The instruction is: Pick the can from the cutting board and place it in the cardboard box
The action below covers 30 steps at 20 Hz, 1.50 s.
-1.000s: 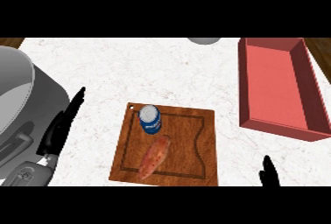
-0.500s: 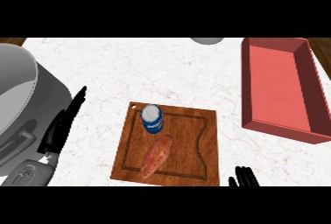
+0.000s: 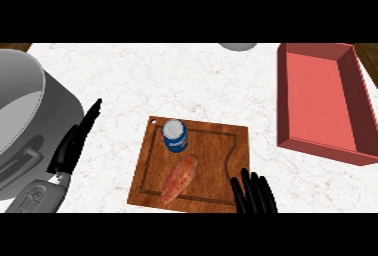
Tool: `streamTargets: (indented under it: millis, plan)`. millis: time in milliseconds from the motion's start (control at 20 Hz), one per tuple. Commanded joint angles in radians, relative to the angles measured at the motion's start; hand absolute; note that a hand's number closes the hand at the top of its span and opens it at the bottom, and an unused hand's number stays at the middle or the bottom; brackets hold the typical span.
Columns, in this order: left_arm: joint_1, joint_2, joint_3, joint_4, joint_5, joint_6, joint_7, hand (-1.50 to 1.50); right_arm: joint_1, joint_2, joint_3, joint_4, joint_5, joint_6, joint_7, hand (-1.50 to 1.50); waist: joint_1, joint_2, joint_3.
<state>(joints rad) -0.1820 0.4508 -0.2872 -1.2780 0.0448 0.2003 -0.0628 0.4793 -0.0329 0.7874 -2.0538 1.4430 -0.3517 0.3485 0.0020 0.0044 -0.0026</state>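
Note:
A blue can (image 3: 175, 136) with a silver top stands upright near the far left corner of the wooden cutting board (image 3: 218, 150). An orange sweet potato (image 3: 179, 178) lies on the board in front of the can. The reddish box (image 3: 322, 100) lies open at the right, apart from the board. My right hand (image 3: 253, 193) comes up from the lower edge over the board's near right corner, fingers straight, holding nothing. My left hand (image 3: 74, 141) rests open at the left, beside the board, fingers pointing away from me.
A large grey pot (image 3: 26, 107) fills the left side, close behind my left hand. A grey round object (image 3: 238, 46) shows at the far edge. The white marble counter (image 3: 162, 80) stretches between the board and the far edge.
My right hand has moved left and further in, from the lower right edge to the board's near right corner. The can, sweet potato and left hand have not moved.

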Motion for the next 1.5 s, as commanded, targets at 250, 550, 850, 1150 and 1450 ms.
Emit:
streamTargets:
  millis: [250, 550, 850, 1150, 1450]
  plan:
    - [-0.009, -0.025, 0.034, 0.041, -0.028, -0.027, -0.032, 0.0, -0.345, 0.027, 0.057, 0.147, -0.116, 0.122, 0.312, -1.5, 0.004, -0.001, 0.002]
    - [0.025, -0.054, 0.04, 0.007, -0.042, -0.016, -0.035, 0.0, -0.517, 0.027, -0.002, 0.21, -0.132, 0.111, 0.369, -1.5, 0.009, -0.003, 0.002]
    - [0.016, -0.084, 0.065, 0.035, -0.098, -0.022, -0.037, 0.0, -0.692, 0.031, -0.001, 0.427, -0.138, 0.026, 0.439, -1.5, 0.004, -0.003, 0.002]
    - [0.025, -0.08, 0.118, -0.03, -0.113, -0.093, 0.026, 0.0, -0.747, 0.033, 0.006, 0.509, -0.228, 0.004, 0.454, -1.5, 0.003, -0.004, 0.003]
    - [0.039, -0.096, 0.161, -0.07, -0.144, -0.122, 0.046, 0.0, -0.836, 0.033, 0.035, 0.539, -0.251, 0.024, 0.558, -1.5, 0.003, -0.005, 0.003]
